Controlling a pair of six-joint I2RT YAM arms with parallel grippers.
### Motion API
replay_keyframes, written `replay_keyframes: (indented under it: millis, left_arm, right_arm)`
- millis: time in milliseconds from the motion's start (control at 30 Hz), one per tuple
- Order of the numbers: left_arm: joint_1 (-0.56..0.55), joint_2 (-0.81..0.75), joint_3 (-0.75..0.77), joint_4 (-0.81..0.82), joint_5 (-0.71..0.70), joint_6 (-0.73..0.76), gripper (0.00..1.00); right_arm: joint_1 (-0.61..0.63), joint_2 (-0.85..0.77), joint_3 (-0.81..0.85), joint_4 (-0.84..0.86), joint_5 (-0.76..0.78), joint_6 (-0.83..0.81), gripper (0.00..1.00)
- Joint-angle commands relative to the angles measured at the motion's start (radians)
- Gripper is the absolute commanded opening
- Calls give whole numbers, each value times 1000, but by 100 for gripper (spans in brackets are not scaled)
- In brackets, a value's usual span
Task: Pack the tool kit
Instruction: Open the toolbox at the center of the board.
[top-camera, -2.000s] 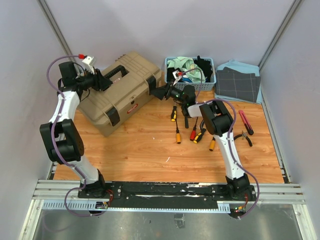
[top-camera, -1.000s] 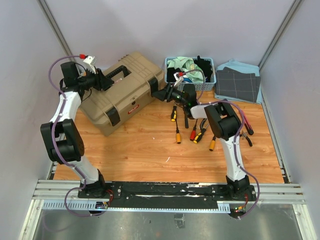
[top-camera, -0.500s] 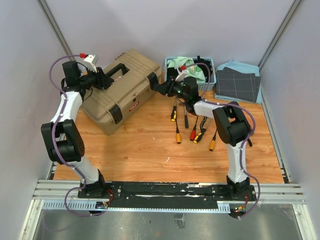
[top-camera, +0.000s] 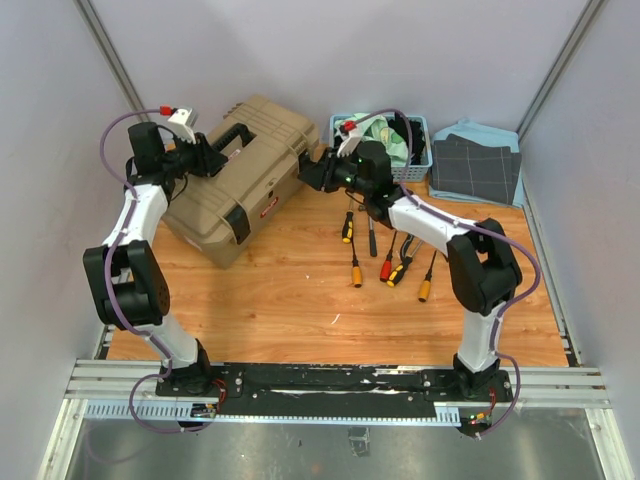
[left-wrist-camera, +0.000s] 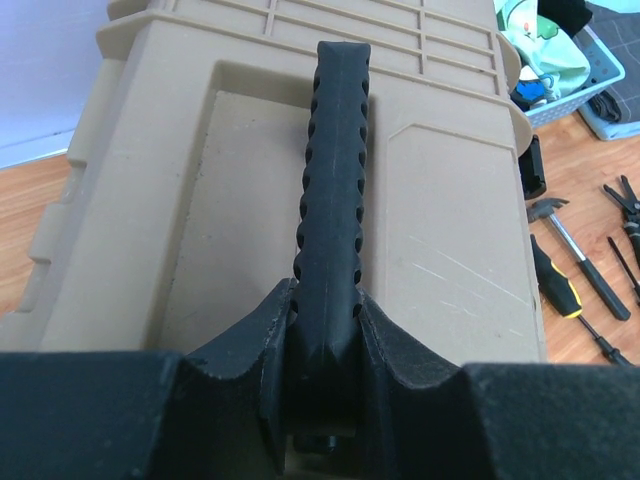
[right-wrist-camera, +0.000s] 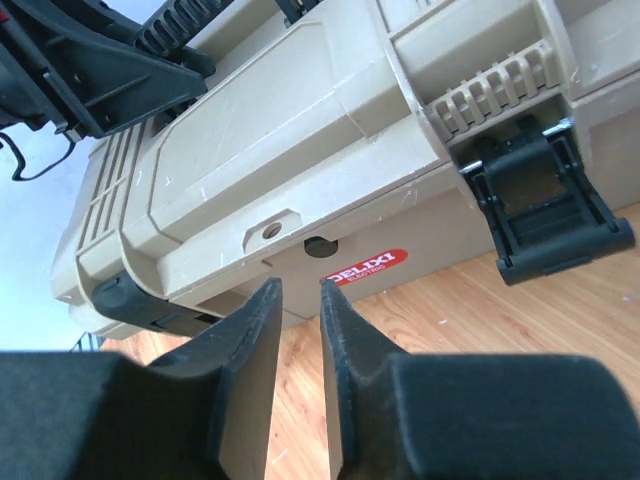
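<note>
Two robot arms are reaching to a closed tan toolbox that is sitting on the wooden table. The left gripper is pinching the toolbox's black handle. The right gripper is hovering at the toolbox's front, near its red label, fingers nearly pressed together, holding nothing. Several screwdrivers are lying loose to the toolbox's right.

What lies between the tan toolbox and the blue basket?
In the top view, the right gripper and its wrist fill that gap, tips toward the toolbox, the wrist overlapping the blue basket at its front-left corner. No tool lies there.
</note>
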Motion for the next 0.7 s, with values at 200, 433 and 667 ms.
replay_keyframes:
  millis: [200, 433, 667]
  left_arm:
    - [-19, 7, -53, -70, -135, -66, 0]
    - [-20, 100, 83, -253, -9, 68, 0]
    - [-19, 112, 127, -340, 22, 157, 0]
  right_arm:
    - [11, -151, -51, -165, -51, -117, 55]
    - [60, -83, -118, -108, -441, -459, 79]
    - [96, -17, -152, -54, -541, -664, 86]
